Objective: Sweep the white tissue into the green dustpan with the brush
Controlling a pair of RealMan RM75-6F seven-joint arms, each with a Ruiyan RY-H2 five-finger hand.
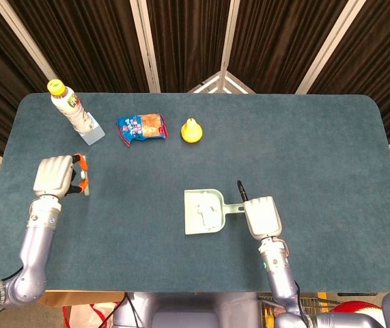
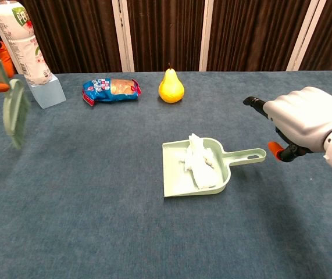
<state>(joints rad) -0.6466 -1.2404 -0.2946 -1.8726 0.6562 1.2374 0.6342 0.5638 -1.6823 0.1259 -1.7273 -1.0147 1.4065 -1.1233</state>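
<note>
The head view looks steeply down from high above the whole table. The chest view sits low at the near edge, facing the far curtains, closer in. Both share the green dustpan at mid-table and the pear beyond it.

the left hand hovers near the left edge of the table, knuckles up, orange-tipped fingers pinching the brush, which hangs down. the right hand is nearer the front edge, back upward, fingers apart, holding nothing. both forearms reach in from the front edge.
</note>
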